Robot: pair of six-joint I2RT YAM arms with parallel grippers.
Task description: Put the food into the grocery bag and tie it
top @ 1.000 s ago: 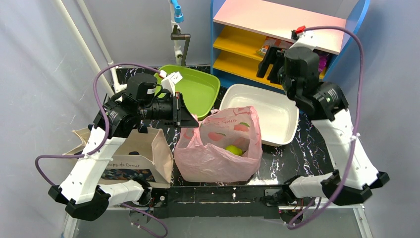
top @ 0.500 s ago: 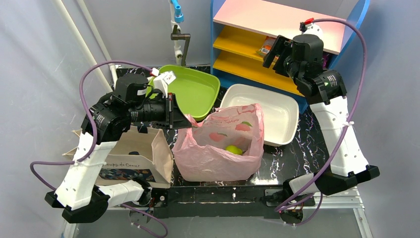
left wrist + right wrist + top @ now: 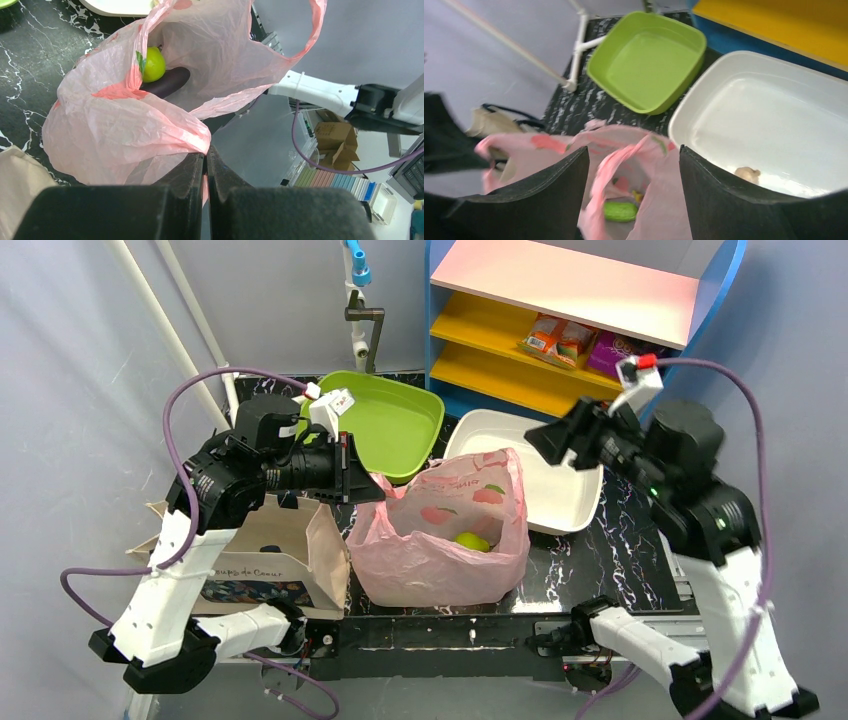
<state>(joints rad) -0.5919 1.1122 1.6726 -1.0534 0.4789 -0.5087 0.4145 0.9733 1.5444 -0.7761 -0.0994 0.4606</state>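
The pink grocery bag [image 3: 440, 560] stands open at the table's front centre. My left gripper [image 3: 366, 486] is shut on the bag's left rim and holds it up; the left wrist view shows the closed fingertips [image 3: 199, 159] pinching pink plastic [image 3: 120, 125]. Inside lie a yellow-green pear [image 3: 152, 64] and a dark eggplant [image 3: 169, 81]. The pear also shows from above [image 3: 472, 541]. My right gripper [image 3: 545, 440] is open and empty, above the white tray. A green vegetable [image 3: 620, 211] lies in the bag.
A white tray [image 3: 570, 455] sits behind the bag on the right, with a small beige scrap [image 3: 748, 174] in it. A green tray [image 3: 400, 420] is at the back. A beige tote [image 3: 270, 550] stands left of the bag. A shelf [image 3: 560, 310] rises at the back right.
My right arm has swung forward from the shelf to above the white tray. My left gripper has kept hold of the bag rim, barely moving.
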